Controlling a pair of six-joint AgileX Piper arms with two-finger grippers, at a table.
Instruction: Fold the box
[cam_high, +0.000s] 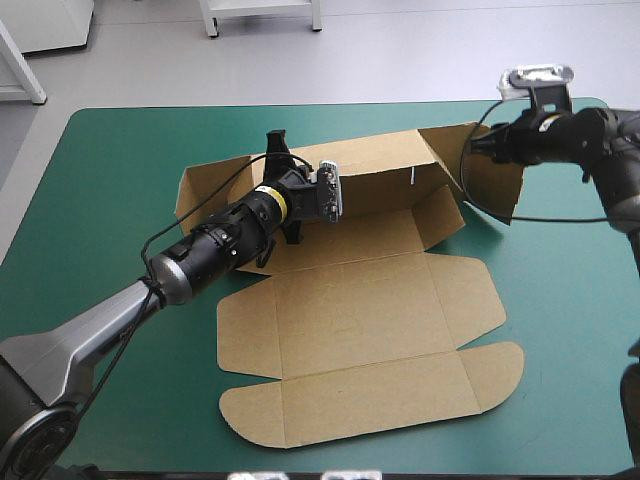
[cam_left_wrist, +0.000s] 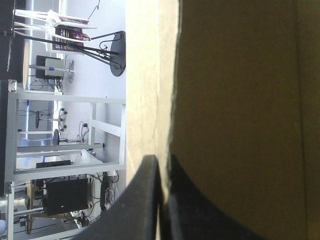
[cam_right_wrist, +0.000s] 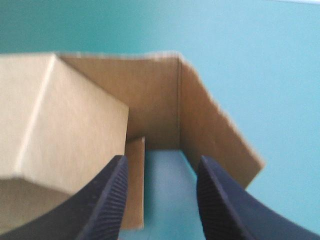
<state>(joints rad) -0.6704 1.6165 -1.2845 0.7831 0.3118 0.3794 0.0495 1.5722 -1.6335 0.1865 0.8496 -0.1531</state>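
Nearest to us, the left gripper (cam_left_wrist: 164, 167) has its black fingers all but closed on a raised edge of the brown box (cam_high: 360, 310), with the thin board pinched between them. In the high view this is the back wall (cam_high: 375, 165), standing up along the far side of the sheet. The rest of the box lies in the middle of the table on the teal-green cover (cam_high: 110, 210), its base and the lid panels flat and spread toward the near edge.

The right gripper (cam_right_wrist: 162, 162) has its fingers partly open and closing and holds nothing. It is at the box's right end, where the end flap (cam_right_wrist: 215, 135) stands raised just ahead of it. Bare cover shows between the fingers.

We see several ways this could go wrong:
- The left grip takes only a narrow strip of board. A sideways pull could let it slip, and the back wall would drop flat.
- Nothing pins the base down, so any push from the right arm may slide or turn the whole sheet instead of creasing the flap.
- If the right fingers close off the mark, they may miss the flap or crush its corner instead of tucking it.

We can read no brand, label or writing. The board looks plain on every face we can see.
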